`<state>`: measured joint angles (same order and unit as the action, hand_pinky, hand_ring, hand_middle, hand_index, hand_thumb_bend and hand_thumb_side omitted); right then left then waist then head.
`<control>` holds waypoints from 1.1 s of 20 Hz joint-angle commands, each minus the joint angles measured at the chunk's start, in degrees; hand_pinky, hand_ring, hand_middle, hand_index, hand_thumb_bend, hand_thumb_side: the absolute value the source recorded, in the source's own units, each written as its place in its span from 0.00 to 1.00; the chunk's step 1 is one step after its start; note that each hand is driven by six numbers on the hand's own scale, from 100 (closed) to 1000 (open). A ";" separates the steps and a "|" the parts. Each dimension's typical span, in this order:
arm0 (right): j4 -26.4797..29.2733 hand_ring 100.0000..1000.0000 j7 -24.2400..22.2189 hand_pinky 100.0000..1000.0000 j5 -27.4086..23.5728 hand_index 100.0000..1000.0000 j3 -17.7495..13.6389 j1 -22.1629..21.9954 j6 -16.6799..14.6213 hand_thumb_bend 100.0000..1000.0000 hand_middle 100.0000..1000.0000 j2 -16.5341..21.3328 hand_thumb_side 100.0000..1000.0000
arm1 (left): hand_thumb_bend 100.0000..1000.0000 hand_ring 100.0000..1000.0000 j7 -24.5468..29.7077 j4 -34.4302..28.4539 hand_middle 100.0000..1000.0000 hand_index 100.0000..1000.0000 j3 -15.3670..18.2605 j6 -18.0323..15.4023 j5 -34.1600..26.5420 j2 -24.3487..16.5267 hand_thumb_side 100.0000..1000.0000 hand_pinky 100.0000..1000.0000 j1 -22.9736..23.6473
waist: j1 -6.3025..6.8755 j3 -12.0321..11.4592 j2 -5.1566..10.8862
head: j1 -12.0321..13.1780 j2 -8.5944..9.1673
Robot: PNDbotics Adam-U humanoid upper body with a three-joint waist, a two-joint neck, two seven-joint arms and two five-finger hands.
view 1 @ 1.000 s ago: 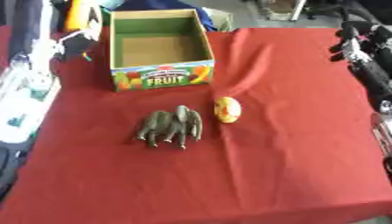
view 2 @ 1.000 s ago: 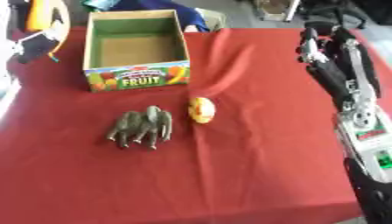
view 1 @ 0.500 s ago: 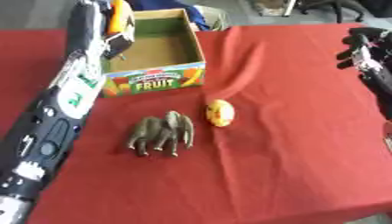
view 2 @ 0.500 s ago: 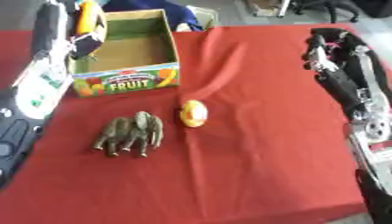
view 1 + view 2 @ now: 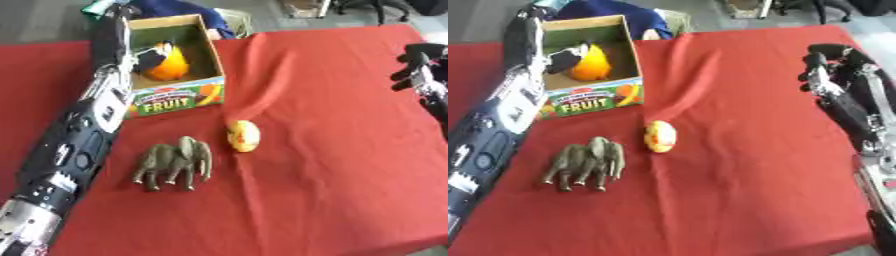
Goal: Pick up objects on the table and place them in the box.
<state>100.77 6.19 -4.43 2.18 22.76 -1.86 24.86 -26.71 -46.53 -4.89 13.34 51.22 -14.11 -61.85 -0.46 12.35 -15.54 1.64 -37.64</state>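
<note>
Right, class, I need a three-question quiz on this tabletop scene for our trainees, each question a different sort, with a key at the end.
1. True or false: the toy elephant lies inside the fruit box.
2. Multiple choice: which hand holds the orange object over the box? A) left hand B) right hand C) neither
3. Fill in: the yellow egg-shaped object rests on the red ____.

Key: 1 false, it stands on the cloth in front of the box; 2 C; 3 cloth.
</note>
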 commanded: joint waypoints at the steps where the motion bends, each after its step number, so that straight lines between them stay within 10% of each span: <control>1: 1.10 0.54 -0.10 0.49 -0.40 0.72 -0.27 0.76 -0.11 0.00 0.59 1.23 0.42 | 0.91 0.75 0.27 -1.28 0.64 0.73 0.68 0.68 0.49 -1.32 0.36 0.58 -0.82 | -0.12 -0.16 1.20 | -0.28 0.38; 13: -1.62 0.53 -3.82 0.50 1.37 0.70 2.55 5.32 0.58 0.00 0.58 5.14 0.30 | 0.80 0.67 5.90 -29.09 0.51 0.66 -4.61 -3.12 -28.15 -10.04 0.29 0.51 11.69 | -1.14 -5.46 3.54 | -4.51 -1.95; 22: -10.00 0.57 -22.52 0.53 3.87 0.75 10.24 14.53 -1.40 0.00 0.60 7.01 0.20 | 0.77 0.66 5.56 -50.41 0.48 0.64 -4.38 -2.63 -46.18 -15.78 0.29 0.50 29.44 | -1.24 -9.63 4.90 | -6.51 -2.69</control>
<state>91.71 -13.78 -1.33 11.95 36.16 -2.90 30.14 -20.78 -93.67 -9.71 10.64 6.58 -27.94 -31.84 -1.81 2.54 -11.69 -4.51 -39.82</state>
